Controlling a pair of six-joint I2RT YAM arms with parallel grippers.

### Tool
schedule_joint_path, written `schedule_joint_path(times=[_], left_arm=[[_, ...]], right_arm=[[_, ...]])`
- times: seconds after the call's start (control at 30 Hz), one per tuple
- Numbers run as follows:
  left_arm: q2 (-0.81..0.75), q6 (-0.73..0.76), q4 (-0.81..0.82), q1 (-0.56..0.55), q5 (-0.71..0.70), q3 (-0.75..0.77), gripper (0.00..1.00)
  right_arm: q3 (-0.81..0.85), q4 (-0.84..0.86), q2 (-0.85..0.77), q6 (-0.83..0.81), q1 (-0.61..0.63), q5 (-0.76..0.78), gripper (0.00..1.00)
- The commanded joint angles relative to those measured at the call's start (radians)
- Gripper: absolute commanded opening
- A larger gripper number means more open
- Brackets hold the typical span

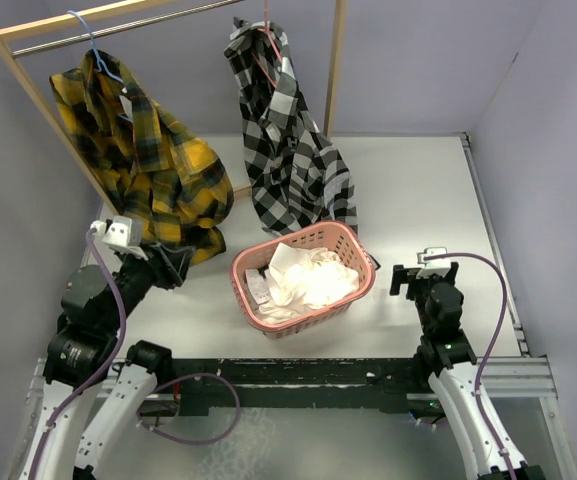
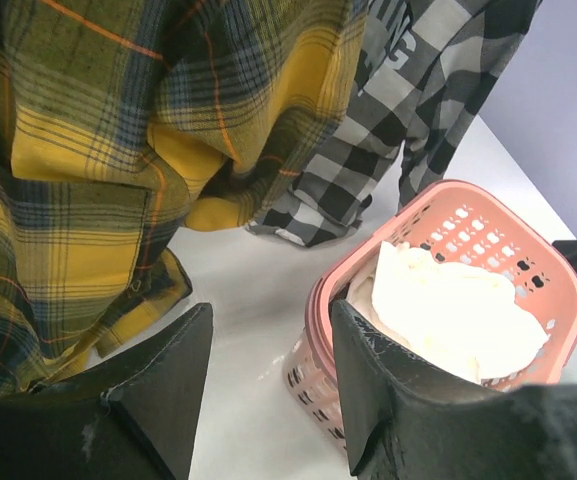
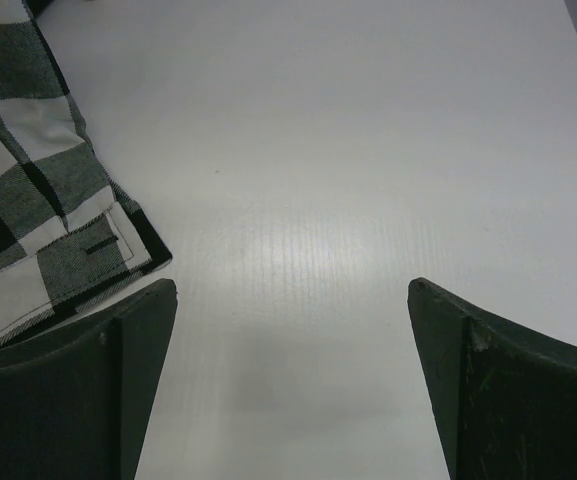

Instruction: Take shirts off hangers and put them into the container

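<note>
The yellow and dark checked shirt (image 1: 143, 160) hangs from a light blue hanger (image 1: 93, 45) on the rod, its hem resting on the table. A black and white checked shirt (image 1: 288, 140) hangs on a pink hanger (image 1: 266, 40), its tail trailing behind the pink container (image 1: 353, 240). My left gripper (image 1: 173, 262) is raised beside the yellow shirt's hem, open, with nothing between its fingers. In the left wrist view, the yellow shirt (image 2: 88, 150) fills the upper left and the container (image 2: 558, 270) is at right. My right gripper (image 1: 423, 272) stands open over bare table, right of the container.
A white cloth (image 1: 308, 280) fills the container. The wooden rack (image 1: 38, 95) with its metal rod (image 1: 128, 25) spans the back left. Grey walls close in the table on both sides. In the right wrist view, a black and white shirt corner (image 3: 28, 190) lies left of the fingers.
</note>
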Motion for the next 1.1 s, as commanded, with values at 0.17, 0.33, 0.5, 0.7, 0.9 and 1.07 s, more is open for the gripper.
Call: schedule_joint_path(times=[0.17, 0.33, 0.5, 0.7, 0.9, 1.07], left_arm=[[-0.032, 0.007, 0.026, 0.002, 0.041, -0.010, 0.55], [-0.009, 0.009, 0.025, 0.002, 0.066, -0.007, 0.55], [-0.012, 0.010, 0.027, 0.002, 0.076, -0.008, 0.55], [-0.020, 0.009, 0.032, 0.001, 0.075, -0.001, 0.53], [0.009, -0.001, 0.113, 0.002, 0.150, 0.052, 0.43], [0.133, 0.067, 0.112, 0.001, 0.169, 0.154, 0.00]], right_arm=[[0.009, 0.086, 0.054, 0.033, 0.004, 0.069, 1.00], [0.036, 0.028, -0.005, -0.007, 0.004, -0.023, 1.00], [0.322, -0.093, 0.037, 0.017, 0.004, -0.174, 1.00], [0.735, -0.021, 0.217, 0.514, 0.004, -0.499, 1.00], [0.960, 0.130, 0.526, 0.687, 0.004, -0.742, 1.00], [0.974, 0.727, 0.766, 1.101, 0.004, -0.884, 0.98]])
